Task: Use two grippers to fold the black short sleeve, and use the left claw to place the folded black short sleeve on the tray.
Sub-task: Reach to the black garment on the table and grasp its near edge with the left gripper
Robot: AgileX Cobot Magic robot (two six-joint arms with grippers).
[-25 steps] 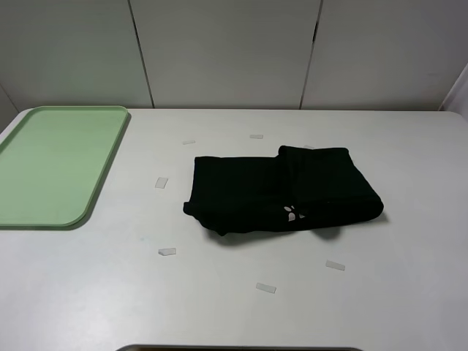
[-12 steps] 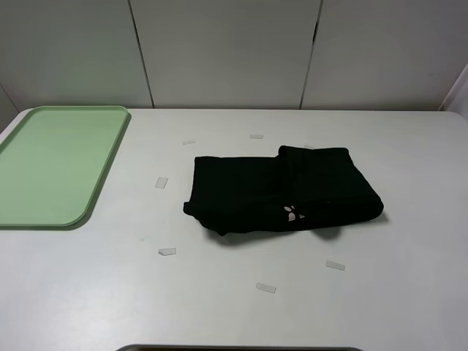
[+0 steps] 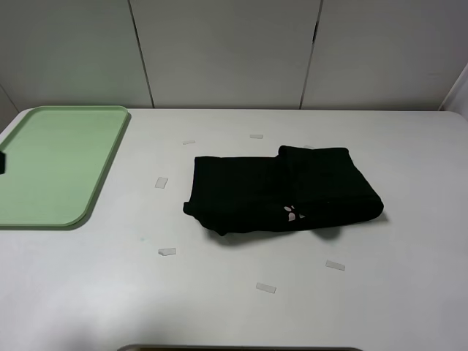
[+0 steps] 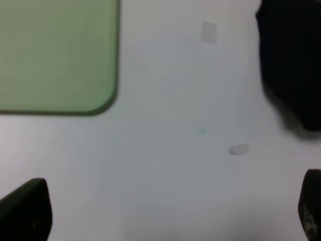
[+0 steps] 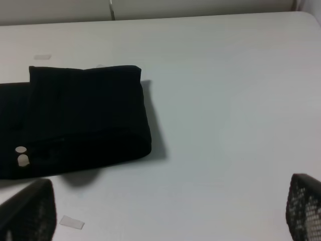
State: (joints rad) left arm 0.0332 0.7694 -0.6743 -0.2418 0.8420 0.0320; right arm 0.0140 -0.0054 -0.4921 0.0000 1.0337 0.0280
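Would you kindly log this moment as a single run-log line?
black short sleeve: folded, on table, off tray | left gripper: open, empty | right gripper: open, empty

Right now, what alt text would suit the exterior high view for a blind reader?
A folded black short sleeve lies mid-table, apart from the mint-green tray at the left; small tape scraps dot the white table.

You have the black short sleeve [image 3: 281, 194] folded into a flat oblong bundle with small pale print marks near its front edge. It lies well to the right of the mint-green tray [image 3: 51, 164], not touching it.
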